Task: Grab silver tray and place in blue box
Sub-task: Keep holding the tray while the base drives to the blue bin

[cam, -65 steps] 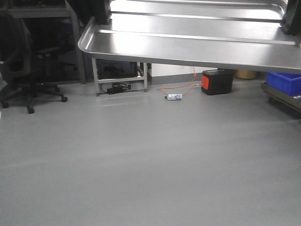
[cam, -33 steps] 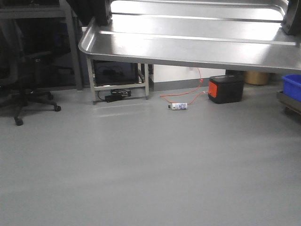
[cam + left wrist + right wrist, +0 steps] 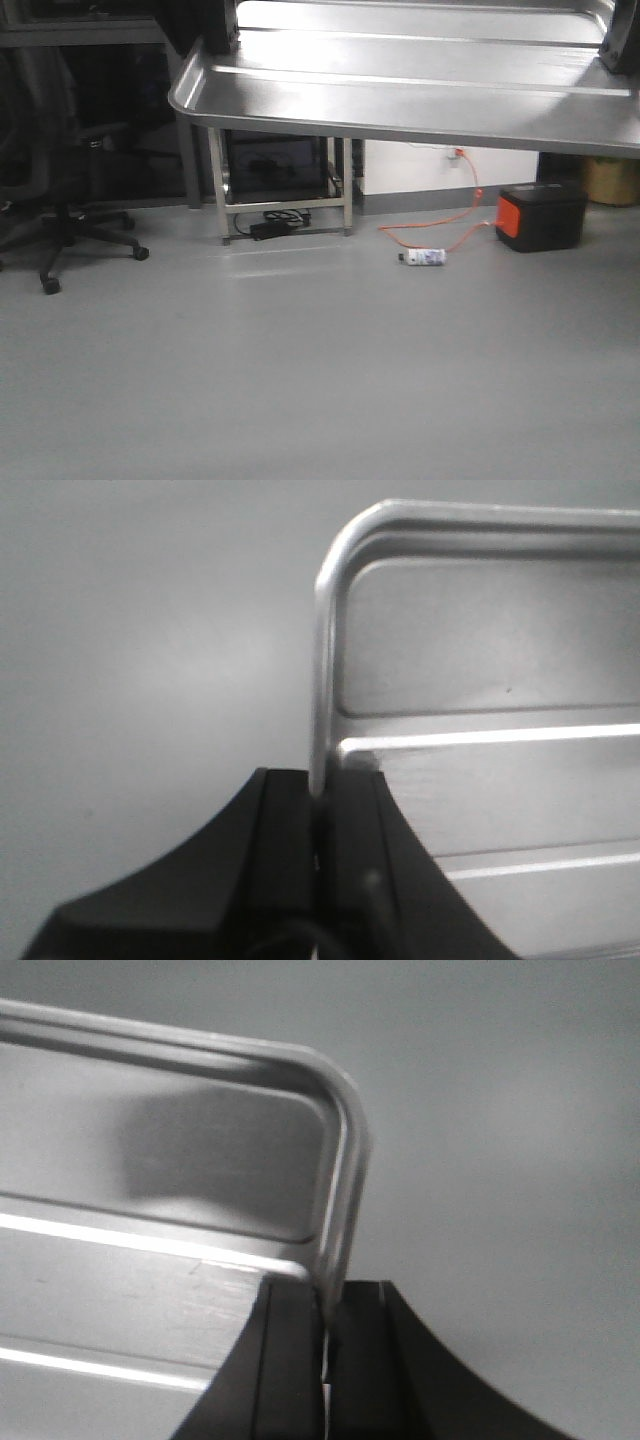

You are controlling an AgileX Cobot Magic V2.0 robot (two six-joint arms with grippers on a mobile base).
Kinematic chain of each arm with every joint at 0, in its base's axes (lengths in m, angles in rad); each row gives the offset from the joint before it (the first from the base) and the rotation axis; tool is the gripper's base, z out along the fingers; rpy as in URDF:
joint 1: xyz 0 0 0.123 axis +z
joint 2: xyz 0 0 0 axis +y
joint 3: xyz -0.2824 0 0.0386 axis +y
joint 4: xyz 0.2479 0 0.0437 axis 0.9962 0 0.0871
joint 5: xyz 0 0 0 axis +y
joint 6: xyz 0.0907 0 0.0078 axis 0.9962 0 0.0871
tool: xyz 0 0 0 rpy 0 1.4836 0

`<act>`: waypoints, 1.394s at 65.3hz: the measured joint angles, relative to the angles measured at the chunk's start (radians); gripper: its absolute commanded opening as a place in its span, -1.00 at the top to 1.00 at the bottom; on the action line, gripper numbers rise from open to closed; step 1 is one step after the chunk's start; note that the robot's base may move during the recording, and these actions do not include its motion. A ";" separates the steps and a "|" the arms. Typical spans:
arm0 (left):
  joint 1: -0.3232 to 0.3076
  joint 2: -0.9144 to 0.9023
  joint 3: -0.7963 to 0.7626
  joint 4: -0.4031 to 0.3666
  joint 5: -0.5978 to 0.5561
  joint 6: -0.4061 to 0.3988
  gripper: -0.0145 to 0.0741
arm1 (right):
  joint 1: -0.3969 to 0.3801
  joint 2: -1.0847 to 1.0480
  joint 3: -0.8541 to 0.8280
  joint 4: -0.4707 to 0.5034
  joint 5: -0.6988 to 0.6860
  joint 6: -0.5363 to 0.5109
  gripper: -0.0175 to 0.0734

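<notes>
The silver tray fills the top of the front view, held in the air above the grey floor, its two long ridges showing. My left gripper is shut on the tray's left rim; it shows in the front view at the tray's upper left. My right gripper is shut on the tray's right rim; it shows at the front view's upper right edge. The blue box is out of view.
A black office chair stands at the left. A metal stand with a black adapter under it is behind the tray. An orange cable, a small bottle and a black and orange case lie on the floor at the right.
The front view has swung left: the stand, bottle and black and orange case have shifted right in the picture, and the blue box at the right edge has left the view. The tray stays held.
</notes>
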 measured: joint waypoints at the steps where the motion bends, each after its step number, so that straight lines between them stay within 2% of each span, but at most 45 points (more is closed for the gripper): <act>1: 0.000 0.000 0.000 0.000 0.000 0.000 0.89 | 0.000 0.000 0.000 0.000 0.000 0.000 0.49; 91: 0.000 0.000 0.000 -0.002 0.000 0.000 0.91 | 0.000 0.000 0.000 -0.001 0.001 0.000 0.49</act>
